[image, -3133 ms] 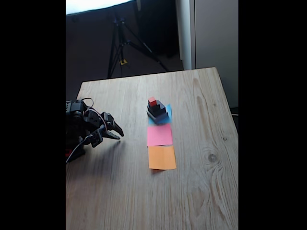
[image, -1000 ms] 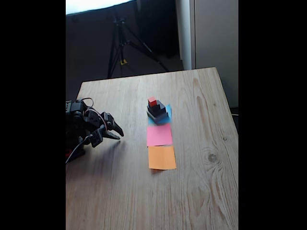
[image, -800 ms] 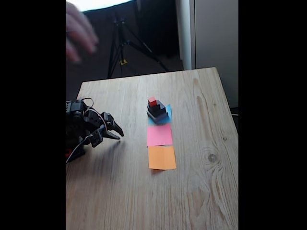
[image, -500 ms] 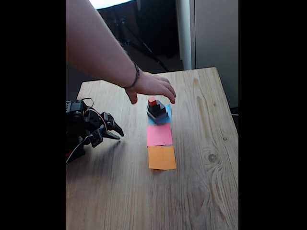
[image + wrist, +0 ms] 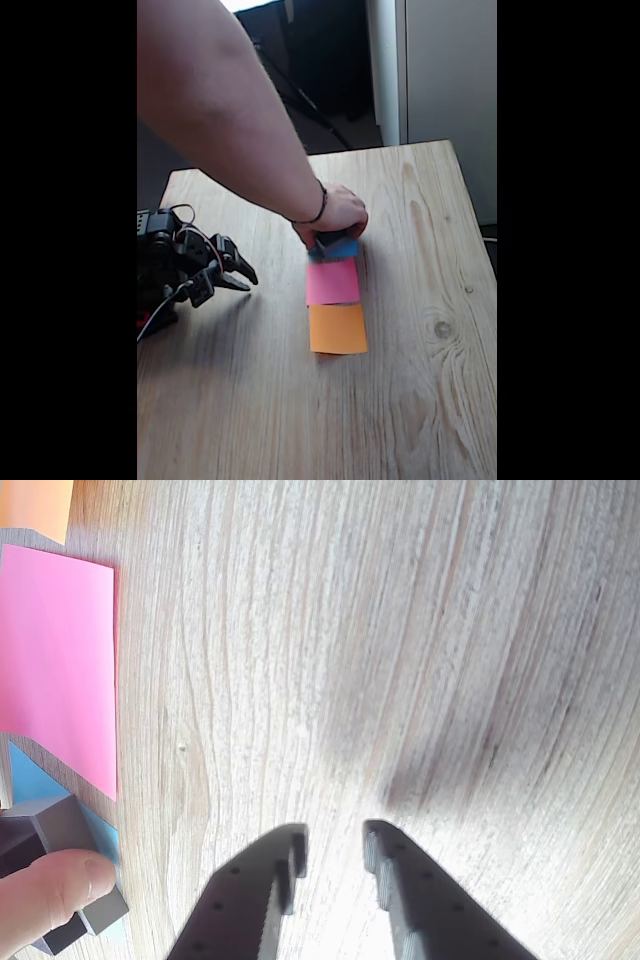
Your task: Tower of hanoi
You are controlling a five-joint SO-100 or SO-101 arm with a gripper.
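1. The gripper (image 5: 240, 278) rests low over the wooden table (image 5: 420, 400) at the left of the fixed view, well apart from the blocks. In the wrist view the gripper (image 5: 332, 848) has its jaws parted by a narrow gap, with nothing between them.
2. A person's hand (image 5: 335, 215) covers the tower of hanoi (image 5: 338, 241), which stands on the blue paper square (image 5: 340, 250).
3. In the wrist view a fingertip (image 5: 50, 895) presses against the wide grey block (image 5: 65, 830).
4. The pink paper square (image 5: 332, 282) and the orange paper square (image 5: 337, 329) lie in a row just beside the blue one, nearer the camera.
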